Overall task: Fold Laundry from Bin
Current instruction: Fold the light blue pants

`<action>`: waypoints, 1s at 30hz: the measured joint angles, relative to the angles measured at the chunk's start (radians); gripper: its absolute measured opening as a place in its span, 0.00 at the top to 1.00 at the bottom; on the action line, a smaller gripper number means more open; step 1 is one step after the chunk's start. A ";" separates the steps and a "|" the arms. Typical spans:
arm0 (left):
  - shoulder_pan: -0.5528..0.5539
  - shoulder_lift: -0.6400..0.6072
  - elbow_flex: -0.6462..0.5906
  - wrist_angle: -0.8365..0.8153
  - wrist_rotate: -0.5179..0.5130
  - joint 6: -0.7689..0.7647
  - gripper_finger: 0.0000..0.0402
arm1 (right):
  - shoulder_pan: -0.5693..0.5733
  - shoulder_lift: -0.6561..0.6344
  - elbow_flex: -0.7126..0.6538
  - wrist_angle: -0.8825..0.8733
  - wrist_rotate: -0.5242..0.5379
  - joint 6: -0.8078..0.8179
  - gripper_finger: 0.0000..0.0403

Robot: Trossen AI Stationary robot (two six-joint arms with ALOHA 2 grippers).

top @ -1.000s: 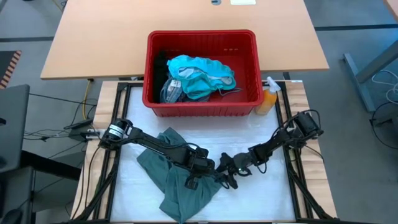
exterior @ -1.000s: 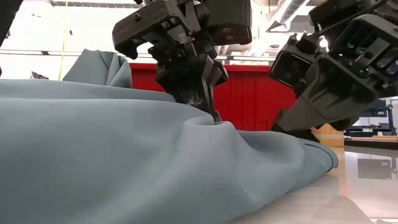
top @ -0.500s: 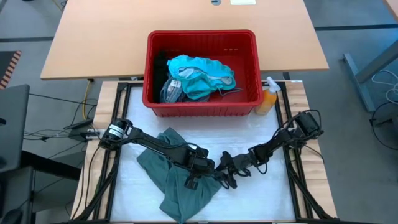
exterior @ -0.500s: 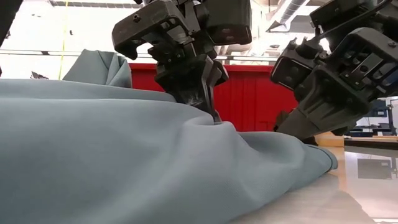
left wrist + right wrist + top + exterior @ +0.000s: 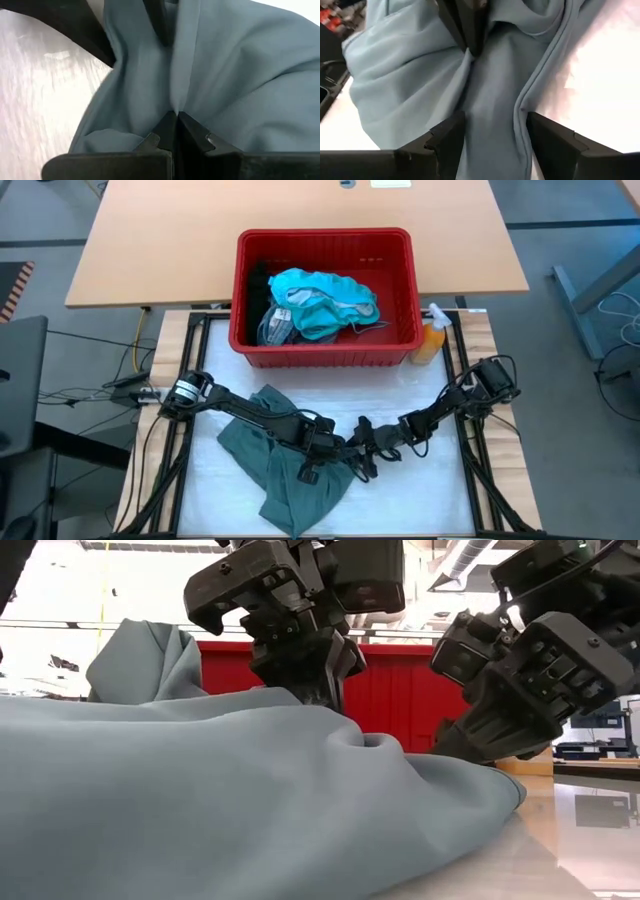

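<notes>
A dull grey-green garment (image 5: 285, 470) lies crumpled on the white table top. My left gripper (image 5: 338, 460) is shut on it near its right side. My right gripper (image 5: 360, 458) stands open right beside it, and in the right wrist view its fingers (image 5: 451, 134) straddle the garment's hemmed edge (image 5: 521, 107). The red bin (image 5: 325, 345) stands at the far edge. It holds teal garments (image 5: 325, 302), a striped cloth (image 5: 275, 328) and a black one (image 5: 258, 285). My left gripper pinches a raised fold of the garment (image 5: 174, 107) between its two fingers. It comes from above, slanting down, and creases run out from the pinch. The rest of the garment lies slack on the table. My right gripper's open fingers flank the hemmed edge; I cannot tell whether they touch it.
An orange spray bottle (image 5: 430, 340) stands at the bin's right corner. Black frame rails (image 5: 465, 430) run along the table's sides. A wooden desk (image 5: 300, 220) lies beyond the bin. White table surface shows to the right of the garment (image 5: 420, 490).
My right gripper has tipped and rolled a little and edged toward the bin. The garment's right edge has drawn back slightly toward the left, and the fold at the left gripper has shifted. The left gripper stays shut.
</notes>
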 joint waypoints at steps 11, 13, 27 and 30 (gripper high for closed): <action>-0.008 -0.005 0.000 0.000 -0.026 0.008 1.00 | 0.014 -0.163 0.000 -0.176 0.051 -0.056 0.39; -0.008 -0.005 0.000 0.000 -0.026 0.007 1.00 | 0.024 -0.160 0.001 -0.166 0.055 -0.055 0.39; -0.013 -0.006 0.000 -0.021 -0.048 0.007 1.00 | 0.081 -0.049 0.002 -0.055 0.045 0.031 0.39; -0.013 -0.006 0.000 -0.032 -0.052 0.000 1.00 | 0.081 -0.053 0.002 -0.012 -0.050 0.031 0.39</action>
